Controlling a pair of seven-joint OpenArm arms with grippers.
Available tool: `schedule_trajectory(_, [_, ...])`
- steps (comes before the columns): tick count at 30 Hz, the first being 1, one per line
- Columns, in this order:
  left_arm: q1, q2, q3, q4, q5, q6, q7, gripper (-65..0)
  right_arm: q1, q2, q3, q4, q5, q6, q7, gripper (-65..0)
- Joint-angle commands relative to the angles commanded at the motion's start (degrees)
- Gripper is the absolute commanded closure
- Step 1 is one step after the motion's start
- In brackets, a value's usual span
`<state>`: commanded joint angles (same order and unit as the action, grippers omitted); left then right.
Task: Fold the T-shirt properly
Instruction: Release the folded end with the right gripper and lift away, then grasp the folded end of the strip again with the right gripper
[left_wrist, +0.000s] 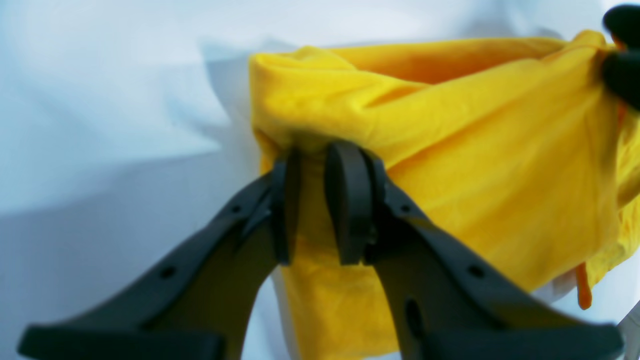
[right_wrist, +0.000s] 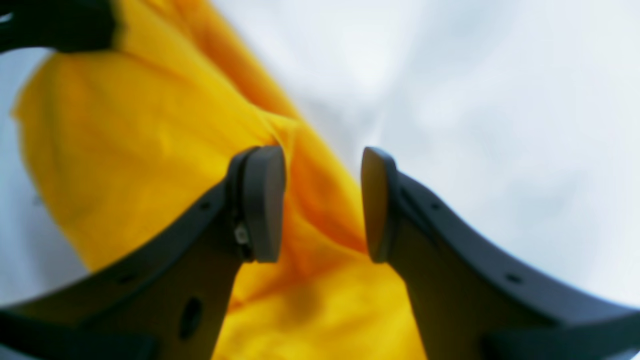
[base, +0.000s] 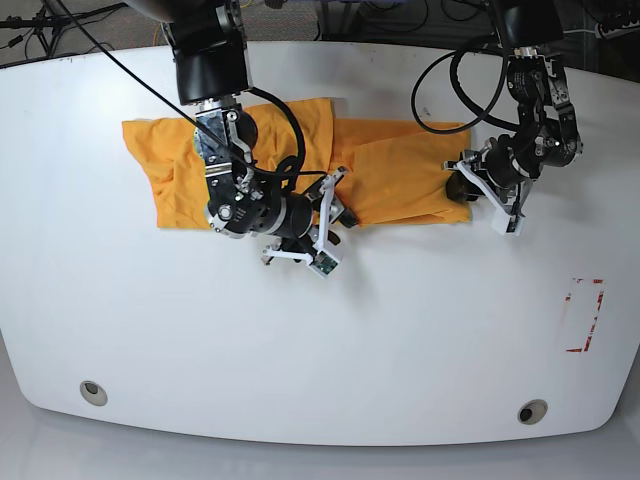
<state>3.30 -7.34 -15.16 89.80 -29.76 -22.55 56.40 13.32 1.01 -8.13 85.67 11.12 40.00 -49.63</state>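
Your desk (base: 330, 340) is a broad white slab with rounded corners, smooth and matte. The T-shirt (base: 300, 160) lies across its far half, nearer the far edge than the near one — soft orange-yellow knit, already bunched into a long uneven band with wrinkles and a doubled middle. No print shows from here.

You look to be mid-fold, one arm at an end of the band, the other near its middle. The left gripper (left_wrist: 312, 210) has its jaws narrow, pinching a gathered hem fold. The right gripper (right_wrist: 322, 205) has its jaws wide, cloth lying between them but not clamped — it stays there, I judge, while the left arm alone pulls its end over.
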Motion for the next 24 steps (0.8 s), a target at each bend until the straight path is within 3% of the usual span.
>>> schedule_trajectory(6, [-0.09,0.0,0.0,0.0,0.0,0.0,0.09,-10.7,-0.97,1.23,3.52,4.84,0.09,0.0,-0.44,-23.9])
schedule_trajectory(11, [-0.44,0.0,0.09,0.0,0.0,0.0,0.09,-10.7,-2.55,1.41,8.53,10.81,0.09,0.0,-3.96,-23.9])
schedule_trajectory(19, [-1.23,0.0,0.09,0.0,0.0,0.0,0.09,-10.7,-4.48,1.32,21.45,18.81,0.26,0.0,-9.41,-24.7])
schedule_trajectory(24, [-1.23,0.0,0.09,0.0,0.0,0.0,0.09,-10.7,-4.31,1.76,31.74,18.29,4.57,0.0,-13.98,-25.2])
